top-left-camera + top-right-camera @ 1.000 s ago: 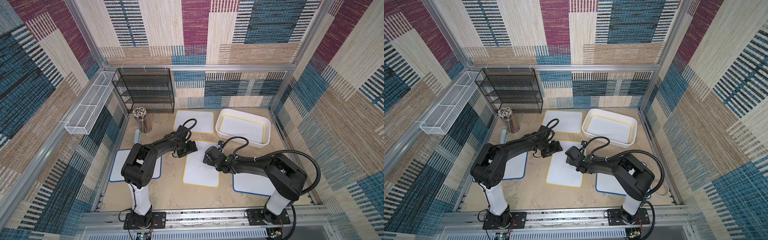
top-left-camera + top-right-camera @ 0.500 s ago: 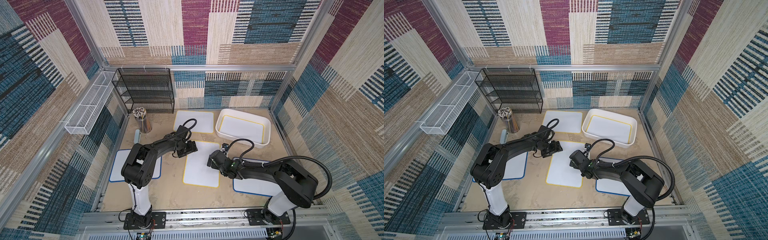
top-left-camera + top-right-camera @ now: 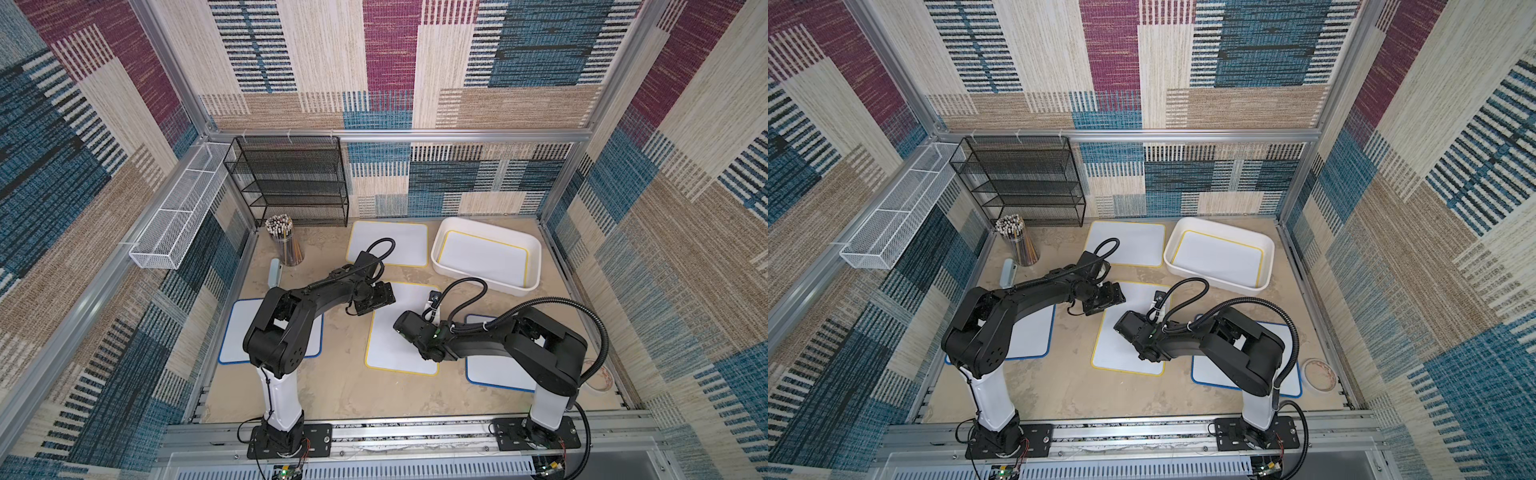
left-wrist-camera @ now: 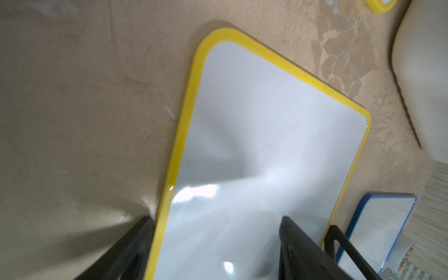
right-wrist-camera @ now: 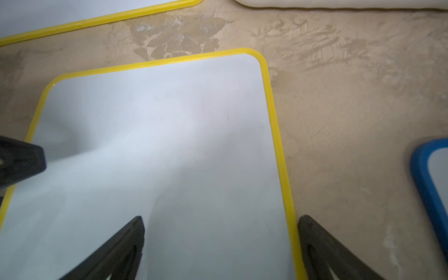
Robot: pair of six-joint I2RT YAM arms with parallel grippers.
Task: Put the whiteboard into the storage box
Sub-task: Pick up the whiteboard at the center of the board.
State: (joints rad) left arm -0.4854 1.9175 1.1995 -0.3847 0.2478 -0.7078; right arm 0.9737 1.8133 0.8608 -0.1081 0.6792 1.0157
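Observation:
A yellow-edged whiteboard [image 3: 395, 336] [image 3: 1125, 336] lies flat on the table in the middle, in both top views. The storage box [image 3: 478, 284] [image 3: 1210, 281], a white tub, stands at the back right with another yellow-edged whiteboard [image 3: 484, 257] inside. My left gripper [image 3: 388, 297] [image 4: 215, 218] is open low over the board's far left corner. One of its fingers is on the table outside the yellow edge [image 4: 169, 169], the other over the white face. My right gripper [image 3: 415, 332] [image 5: 220, 218] is open and straddles the board's right yellow edge [image 5: 276, 135].
A third yellow-edged board [image 3: 388, 243] lies at the back, and blue-edged boards lie at front left [image 3: 237, 332] and front right [image 3: 494, 370]. A pencil cup [image 3: 284, 245], black mesh rack [image 3: 291, 178], white wire tray [image 3: 178, 216] and tape roll [image 3: 1318, 374] stand around.
My right gripper has drawn a little toward the front along the middle board, and its elbow has swung in to the left. The left arm and the boards have not moved.

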